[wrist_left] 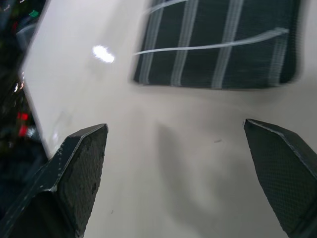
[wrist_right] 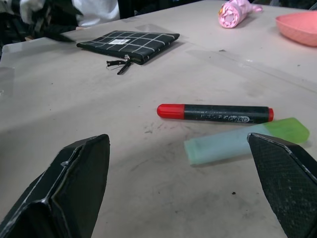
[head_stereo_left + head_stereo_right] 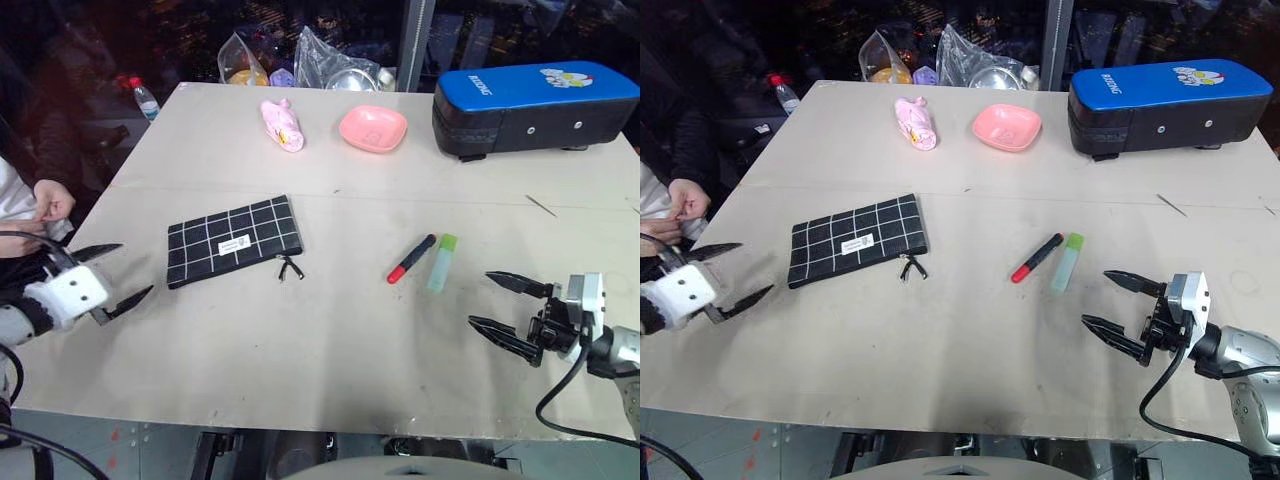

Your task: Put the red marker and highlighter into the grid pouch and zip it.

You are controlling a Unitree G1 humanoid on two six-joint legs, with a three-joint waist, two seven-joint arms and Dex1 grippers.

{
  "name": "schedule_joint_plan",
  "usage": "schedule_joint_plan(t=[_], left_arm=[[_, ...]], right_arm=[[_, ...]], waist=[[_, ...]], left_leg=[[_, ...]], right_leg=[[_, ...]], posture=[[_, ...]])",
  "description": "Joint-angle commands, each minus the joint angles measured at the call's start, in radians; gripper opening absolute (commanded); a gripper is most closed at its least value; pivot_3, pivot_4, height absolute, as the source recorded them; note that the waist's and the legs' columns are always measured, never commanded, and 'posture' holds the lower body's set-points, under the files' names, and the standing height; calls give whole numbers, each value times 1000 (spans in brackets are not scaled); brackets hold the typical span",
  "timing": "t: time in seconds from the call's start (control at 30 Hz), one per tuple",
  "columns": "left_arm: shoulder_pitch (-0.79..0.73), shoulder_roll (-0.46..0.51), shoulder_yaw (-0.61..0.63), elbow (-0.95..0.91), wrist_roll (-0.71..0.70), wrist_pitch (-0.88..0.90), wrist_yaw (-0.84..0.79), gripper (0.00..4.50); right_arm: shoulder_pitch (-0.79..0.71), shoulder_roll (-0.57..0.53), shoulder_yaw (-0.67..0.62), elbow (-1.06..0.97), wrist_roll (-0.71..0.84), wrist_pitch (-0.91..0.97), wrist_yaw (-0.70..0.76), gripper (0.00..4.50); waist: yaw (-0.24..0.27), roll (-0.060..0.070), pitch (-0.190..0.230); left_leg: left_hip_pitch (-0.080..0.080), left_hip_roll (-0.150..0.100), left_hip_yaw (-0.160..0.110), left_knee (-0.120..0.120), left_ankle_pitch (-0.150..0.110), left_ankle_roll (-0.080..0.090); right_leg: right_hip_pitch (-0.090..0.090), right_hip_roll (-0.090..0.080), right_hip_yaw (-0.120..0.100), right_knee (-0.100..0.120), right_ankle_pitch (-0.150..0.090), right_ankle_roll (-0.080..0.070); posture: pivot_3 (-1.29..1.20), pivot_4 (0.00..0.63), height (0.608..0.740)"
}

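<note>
The grid pouch (image 3: pixel 234 240) lies flat and zipped on the left half of the table, its zipper pull (image 3: pixel 289 267) on the side toward the pens. The red marker (image 3: pixel 411 259), red and black, lies right of centre, and the pale green highlighter (image 3: pixel 441 262) lies just to its right, almost touching it. My left gripper (image 3: pixel 135 269) hovers open at the table's left edge, left of the pouch (image 1: pixel 218 44). My right gripper (image 3: pixel 479 298) is open near the front right, pointing toward the marker (image 2: pixel 213 113) and highlighter (image 2: pixel 242 141), a short way from both.
A big blue-and-black case (image 3: pixel 535 105) stands at the back right. A pink bowl (image 3: pixel 373 128) and a pink soft item (image 3: pixel 283 124) sit in front of plastic bags (image 3: pixel 335 65) at the back. A person's hand (image 3: pixel 52 200) is at the left edge.
</note>
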Motion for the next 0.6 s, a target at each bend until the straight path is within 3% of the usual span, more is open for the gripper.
schedule_joint_plan(t=[0.03,0.27,0.6], left_arm=[[-49,36,-67,42,123,-108,142,4439],[-161,-22,-211,69,266,-175,303,4439],[-257,-123,-306,48,217,-203,292,4439]], right_arm=[[-2,4,-25,1,15,-25,12,4500],[-27,-24,-29,-50,32,21,-9,4500],[-53,-40,-56,-96,70,54,-36,4500]], waist=[[4,0,0],[14,3,-1],[10,4,-2]], left_leg=[[0,0,0,0,0,1],[0,-1,0,1,0,1],[0,-1,1,1,1,-1]], right_leg=[[0,0,0,0,0,0],[1,0,-1,1,0,0],[1,3,-1,1,0,1]], posture=[[0,150,740],[0,150,740],[0,150,740]])
